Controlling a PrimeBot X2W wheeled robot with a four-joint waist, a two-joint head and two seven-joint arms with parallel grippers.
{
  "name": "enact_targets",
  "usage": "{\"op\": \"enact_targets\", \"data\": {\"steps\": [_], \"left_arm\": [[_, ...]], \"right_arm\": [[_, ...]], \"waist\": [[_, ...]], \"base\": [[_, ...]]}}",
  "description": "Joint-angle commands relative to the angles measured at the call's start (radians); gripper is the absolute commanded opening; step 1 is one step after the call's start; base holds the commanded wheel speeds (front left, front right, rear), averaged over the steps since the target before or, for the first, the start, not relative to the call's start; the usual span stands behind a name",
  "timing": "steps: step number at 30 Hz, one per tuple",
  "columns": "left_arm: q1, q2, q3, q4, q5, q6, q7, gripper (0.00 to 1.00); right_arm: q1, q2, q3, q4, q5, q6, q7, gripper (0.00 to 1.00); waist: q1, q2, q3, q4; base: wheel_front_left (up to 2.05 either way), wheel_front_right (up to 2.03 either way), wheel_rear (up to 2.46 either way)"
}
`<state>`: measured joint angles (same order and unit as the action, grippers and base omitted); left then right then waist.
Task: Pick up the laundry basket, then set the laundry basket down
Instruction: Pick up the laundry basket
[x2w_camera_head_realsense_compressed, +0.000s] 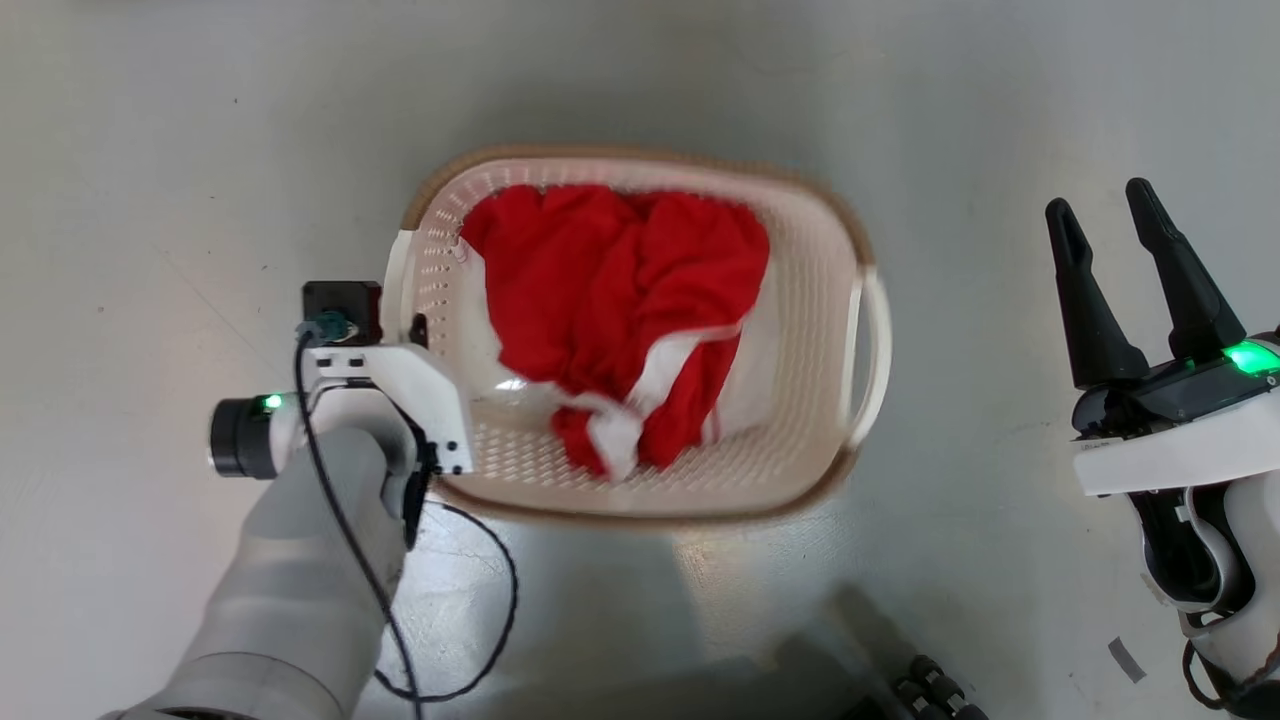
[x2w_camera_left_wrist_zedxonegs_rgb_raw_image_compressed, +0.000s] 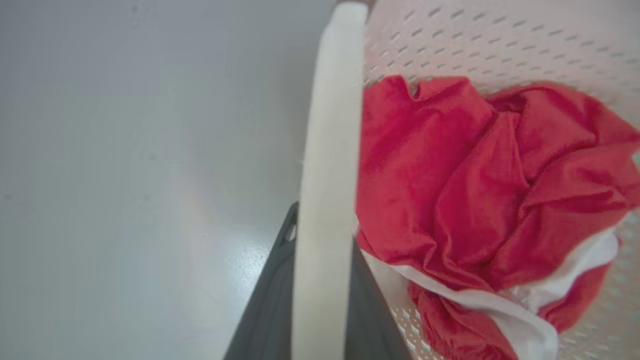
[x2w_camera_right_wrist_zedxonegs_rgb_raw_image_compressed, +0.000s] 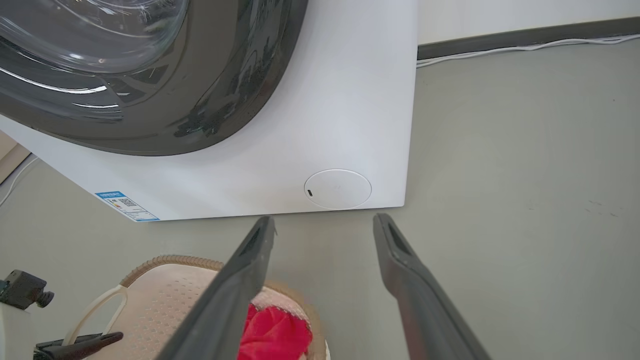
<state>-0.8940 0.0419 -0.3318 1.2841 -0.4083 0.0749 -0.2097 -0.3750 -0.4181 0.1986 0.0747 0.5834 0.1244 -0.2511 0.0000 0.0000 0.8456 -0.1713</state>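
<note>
Step in hand: the pick-up, at the grasp; the lift looked not yet begun.
Basket's place: the laundry basket (x2w_camera_head_realsense_compressed: 805, 330) appeared to sit on the grey floor (x2w_camera_head_realsense_compressed: 150, 150), in front of the washing machine (x2w_camera_right_wrist_zedxonegs_rgb_raw_image_compressed: 350, 100), with a red-and-white garment (x2w_camera_head_realsense_compressed: 610, 290) heaped inside.
Left gripper: the left gripper (x2w_camera_left_wrist_zedxonegs_rgb_raw_image_compressed: 324, 235) was clenched on the basket's left loop handle (x2w_camera_left_wrist_zedxonegs_rgb_raw_image_compressed: 330, 125), one dark finger pressed against each side of the white band.
Right gripper: the right gripper (x2w_camera_head_realsense_compressed: 1100, 198) stood released, jaws spread, well apart from the right loop handle (x2w_camera_head_realsense_compressed: 880, 340) and touching nothing.
Next move, as judged: a one-sided lift would likely tip the basket, so the right gripper probably needed to reach the right handle and close before both arms rose together; otherwise a slow lift, watching the tilt.
Risk, as judged: the thin handle could slip or twist between the fingers.
Writing: a blue-and-white sticker (x2w_camera_right_wrist_zedxonegs_rgb_raw_image_compressed: 127, 205) on the machine's front carried print too small to read; no brand name could be made out.
</note>
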Motion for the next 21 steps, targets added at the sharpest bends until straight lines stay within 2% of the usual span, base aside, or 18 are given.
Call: {"op": "enact_targets", "data": {"steps": [1, 11, 21], "left_arm": [[0.000, 0.011, 0.015, -0.002, -0.011, -0.003, 0.003, 0.00], [0.016, 0.010, 0.030, 0.003, -0.055, -0.009, -0.009, 0.00], [0.047, 0.009, 0.038, 0.005, -0.104, -0.036, -0.017, 0.00]], "right_arm": [[0.023, -0.014, 0.012, -0.015, 0.008, 0.006, -0.011, 1.00], [0.019, -0.005, 0.017, -0.005, 0.006, 0.006, -0.011, 1.00], [0.023, -0.006, 0.026, -0.004, 0.007, 0.006, -0.011, 1.00]], "waist": [[0.0000, 0.0000, 0.000, 0.001], [0.0000, 0.0000, -0.034, 0.006], [0.0000, 0.0000, -0.051, 0.009]], "base": [[0.00, 0.00, 0.00], [0.00, 0.00, 0.00], [0.00, 0.00, 0.00]]}}
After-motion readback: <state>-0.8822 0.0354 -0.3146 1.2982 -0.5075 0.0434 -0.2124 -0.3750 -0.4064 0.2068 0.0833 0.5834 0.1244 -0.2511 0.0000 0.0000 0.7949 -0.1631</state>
